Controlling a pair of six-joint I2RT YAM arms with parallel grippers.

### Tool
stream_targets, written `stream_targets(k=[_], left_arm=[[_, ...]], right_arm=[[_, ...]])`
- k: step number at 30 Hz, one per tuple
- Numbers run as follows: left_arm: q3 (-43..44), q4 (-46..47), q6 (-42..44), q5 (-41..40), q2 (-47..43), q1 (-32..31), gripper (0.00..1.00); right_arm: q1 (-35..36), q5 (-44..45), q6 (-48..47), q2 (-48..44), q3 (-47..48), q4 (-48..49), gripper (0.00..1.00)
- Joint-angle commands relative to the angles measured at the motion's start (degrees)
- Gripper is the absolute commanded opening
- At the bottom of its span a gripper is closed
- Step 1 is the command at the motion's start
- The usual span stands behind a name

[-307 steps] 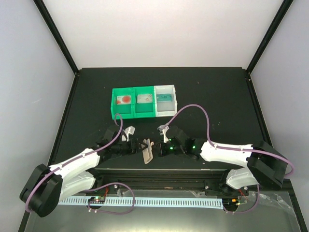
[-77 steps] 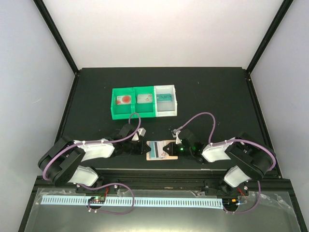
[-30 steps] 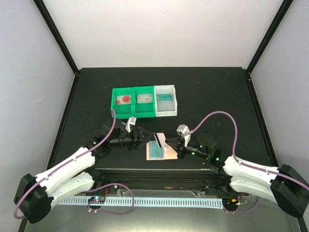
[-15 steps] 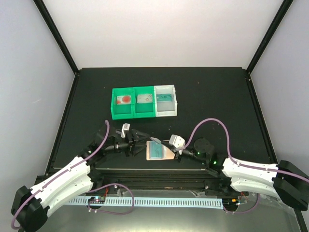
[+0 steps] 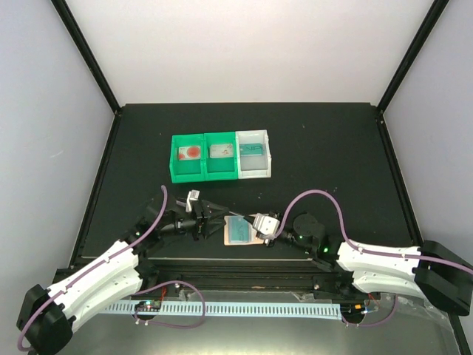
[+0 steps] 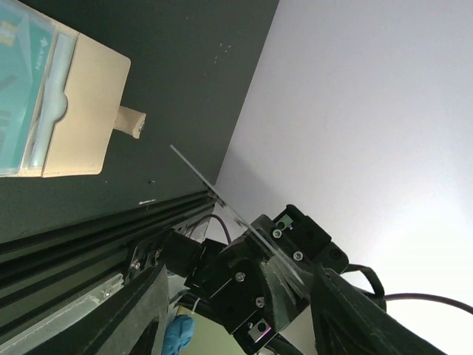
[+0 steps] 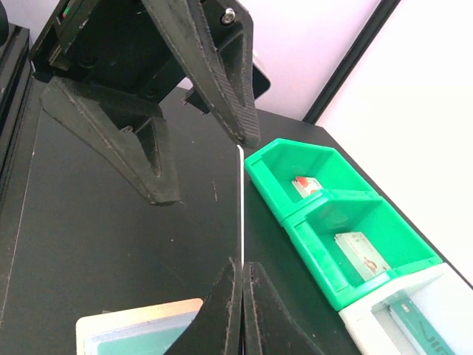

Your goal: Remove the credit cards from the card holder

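Lying flat at the lower centre of the overhead view, close to the front edge of the black surface (image 5: 332,148), the tan card holder (image 6: 85,103) carries a teal card (image 6: 18,81) in its pale bluish pocket. Whether more cards sit beneath that one cannot be told. At the upper left of the left wrist frame, the holder shows rounded corners, a notch cut into the pocket's edge and a small tab sticking out from one side.

Just beyond the holder, the right arm's fingers (image 7: 228,292) are pressed together on a credit card (image 7: 241,207). They hold it off the surface, and it appears edge-on as a thin pale line, so its colour does not read. The left arm's fingers (image 7: 214,81) stand apart and grip nothing. The card's free end lies just beside the tip of one of them, though contact cannot be told.

Farther back, at the upper centre of the overhead view, a three-compartment bin (image 5: 174,166) sits well apart from both arms. Its left green compartment holds a small item with a red mark (image 5: 191,153). The middle green compartment holds a pale grey card (image 5: 222,150), and the white compartment on the right holds a second teal card (image 5: 253,149).
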Motion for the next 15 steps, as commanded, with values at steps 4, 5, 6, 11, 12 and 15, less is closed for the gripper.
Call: stream_targets(k=[4, 5, 6, 11, 12, 15], left_arm=[[-0.44, 3.63, -1.94, 0.92, 0.64, 0.19, 0.51], [-0.4, 3.63, -1.62, 0.91, 0.67, 0.11, 0.51], [-0.48, 3.64, -1.56, 0.93, 0.74, 0.15, 0.5], [-1.5, 5.28, -1.76, 1.42, 1.19, 0.16, 0.42], [-1.61, 5.62, -1.76, 1.45, 1.1, 0.13, 0.38], [-2.07, 7.12, -1.35, 1.06, 0.65, 0.18, 0.23]], right_arm=[[2.45, 3.18, -6.77, 1.98, -0.13, 4.35, 0.01], [2.83, 3.56, -7.18, 2.43, 0.07, 4.37, 0.01], [3.32, 4.02, -7.72, 2.73, 0.12, 4.61, 0.01], [6.25, 6.66, -10.48, 4.2, 0.51, 5.32, 0.01], [6.71, 7.44, -10.77, 4.58, 0.71, 5.23, 0.01], [7.52, 8.8, -10.11, 5.16, 1.23, 4.39, 0.01]])
